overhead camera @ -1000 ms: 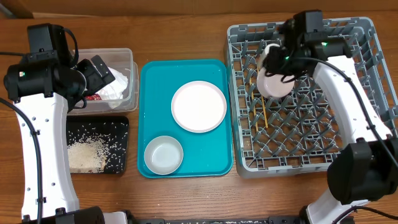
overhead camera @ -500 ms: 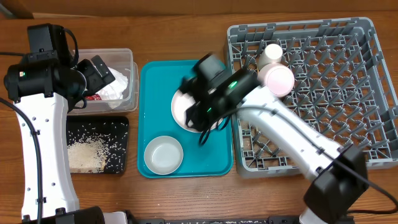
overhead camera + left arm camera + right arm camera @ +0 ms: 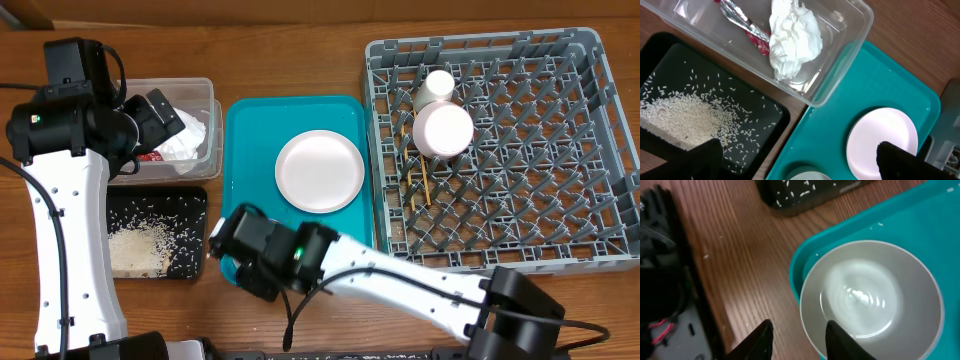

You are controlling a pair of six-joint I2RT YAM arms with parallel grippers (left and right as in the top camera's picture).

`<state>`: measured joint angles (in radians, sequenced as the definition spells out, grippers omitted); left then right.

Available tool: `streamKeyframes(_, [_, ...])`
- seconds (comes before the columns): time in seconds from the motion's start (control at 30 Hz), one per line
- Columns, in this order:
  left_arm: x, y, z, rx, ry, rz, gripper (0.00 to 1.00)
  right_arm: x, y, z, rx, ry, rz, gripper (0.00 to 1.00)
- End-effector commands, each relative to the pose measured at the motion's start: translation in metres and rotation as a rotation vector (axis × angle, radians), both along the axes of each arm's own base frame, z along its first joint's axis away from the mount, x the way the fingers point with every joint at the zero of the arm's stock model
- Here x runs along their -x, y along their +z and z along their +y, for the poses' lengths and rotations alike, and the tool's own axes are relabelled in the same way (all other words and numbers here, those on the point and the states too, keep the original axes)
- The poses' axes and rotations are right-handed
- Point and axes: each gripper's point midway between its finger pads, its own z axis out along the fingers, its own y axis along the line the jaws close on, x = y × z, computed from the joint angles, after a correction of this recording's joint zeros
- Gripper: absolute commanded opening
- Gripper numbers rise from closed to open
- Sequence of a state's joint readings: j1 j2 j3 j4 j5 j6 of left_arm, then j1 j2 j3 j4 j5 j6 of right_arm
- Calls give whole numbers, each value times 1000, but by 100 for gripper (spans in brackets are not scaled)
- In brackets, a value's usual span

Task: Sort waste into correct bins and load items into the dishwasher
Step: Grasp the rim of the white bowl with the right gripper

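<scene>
My right gripper (image 3: 799, 342) is open low over the whitish bowl (image 3: 872, 297). One finger is outside the bowl's left rim and the other is over its inside. In the overhead view the right arm (image 3: 245, 255) hides the bowl. The pale pink plate (image 3: 320, 170) lies on the teal tray (image 3: 245, 130). The cream cup (image 3: 437, 88), the pink dish (image 3: 443, 130) and the chopsticks (image 3: 420, 180) are in the grey dish rack (image 3: 600, 150). My left gripper (image 3: 800, 165) is open and empty, high above the tubs. The napkin (image 3: 792, 37) and the wrapper (image 3: 745, 27) lie in the clear tub (image 3: 205, 90).
The black tray (image 3: 190, 200) at the front left holds the rice (image 3: 135, 245). It stands close beside the teal tray's left edge. Bare wood shows in front of the teal tray (image 3: 740, 270). The left arm (image 3: 60, 130) stands over the table's left side.
My right arm has swung from the dish rack across the teal tray to the bowl at the front left. The pink dish stays in the rack beside the cup. The left arm has not moved.
</scene>
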<state>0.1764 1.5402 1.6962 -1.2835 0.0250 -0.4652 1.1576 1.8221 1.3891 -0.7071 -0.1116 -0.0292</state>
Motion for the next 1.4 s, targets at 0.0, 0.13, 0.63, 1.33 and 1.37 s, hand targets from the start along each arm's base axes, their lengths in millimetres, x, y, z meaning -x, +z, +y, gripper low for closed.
streamKeyframes(0.0, [-2,1,-1,-10,-12,-3,100,-14,1,-2,-10,-38,-114,37])
streamKeyframes(0.13, [-2,1,-1,-11,-12,-3,100,-18,-1,5,-46,-42,-131,38])
streamKeyframes(0.63, [-2,1,-1,-10,-12,-3,100,-15,-42,2,4,-39,-106,37])
streamKeyframes(1.33, [-2,1,-3,-10,-18,-3,100,8,-59,9,61,62,-161,26])
streamKeyframes(1.37, [-2,1,-3,-11,-18,-3,100,8,-60,9,61,60,-164,26])
